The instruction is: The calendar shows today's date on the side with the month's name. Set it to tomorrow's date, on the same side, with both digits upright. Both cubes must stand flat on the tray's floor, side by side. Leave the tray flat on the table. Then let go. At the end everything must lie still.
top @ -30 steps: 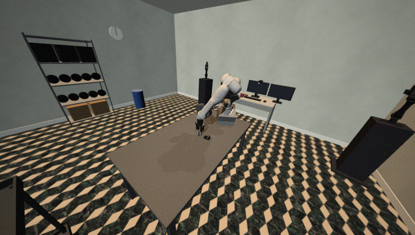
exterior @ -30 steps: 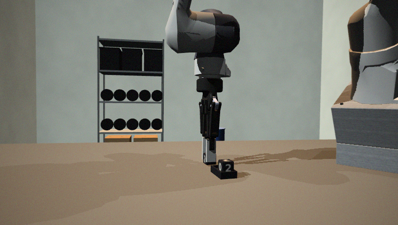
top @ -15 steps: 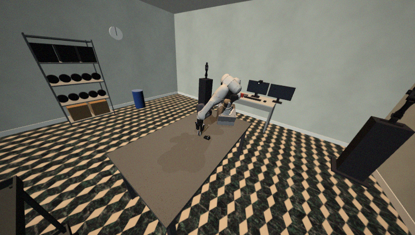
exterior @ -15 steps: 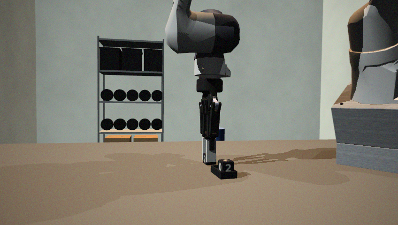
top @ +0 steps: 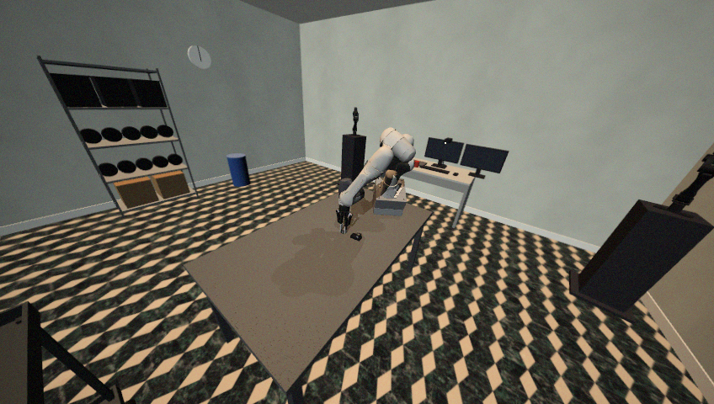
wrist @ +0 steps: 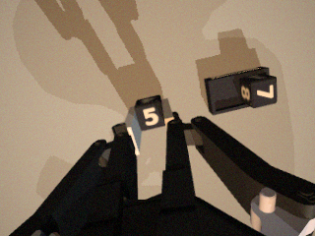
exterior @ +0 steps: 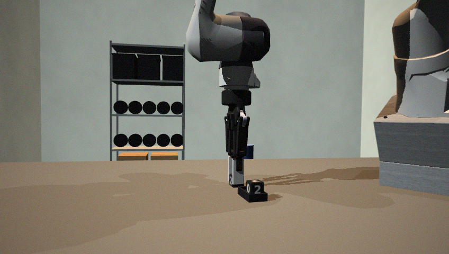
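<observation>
Arm reaches down, gripper (top: pixel 343 231) (exterior: pixel 236 182) (wrist: pixel 151 113) pointing at the table (top: pixel 240 270) (exterior: pixel 189 220) (wrist: pixel 177 64), just beside the black tray (top: pixel 353 238) (exterior: pixel 258 198) (wrist: pixel 221 94). Jaws mostly closed, pads against both sides of a dark cube (exterior: pixel 231 180) (wrist: pixel 150 116), a 5 facing the wrist camera. Clearance under it: can't tell. Second cube (top: pixel 357 234) (exterior: pixel 255 188) (wrist: pixel 263 91) sits in one end of the tray, 0 and 2 showing outside. Brown tabletop, shadowed around the tray; shelf rack (top: pixel 75 124) (exterior: pixel 110 94) well beyond the tray.

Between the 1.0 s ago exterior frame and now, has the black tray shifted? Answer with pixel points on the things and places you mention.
No. In the exterior view, the black tray (top: pixel 357 239) (exterior: pixel 258 197) (wrist: pixel 223 94) keeps the same place relative to the grey base block (top: pixel 389 207) (exterior: pixel 412 144).
</observation>
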